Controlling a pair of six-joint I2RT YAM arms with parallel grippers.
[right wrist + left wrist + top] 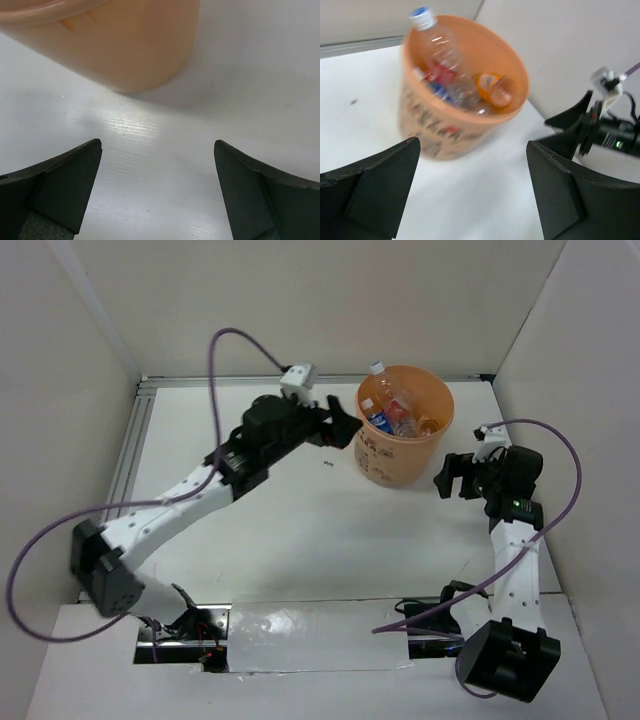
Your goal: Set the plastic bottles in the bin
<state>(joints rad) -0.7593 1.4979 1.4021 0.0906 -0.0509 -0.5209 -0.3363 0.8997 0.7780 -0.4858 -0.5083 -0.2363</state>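
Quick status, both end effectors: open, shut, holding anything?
Left end effector: open, holding nothing, near the bin.
Right end effector: open, holding nothing.

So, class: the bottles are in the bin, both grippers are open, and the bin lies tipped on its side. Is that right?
Not quite. The bin stands upright on its base, as the top view shows. The rest holds: the bottles are in it, and the left gripper and right gripper are both open.
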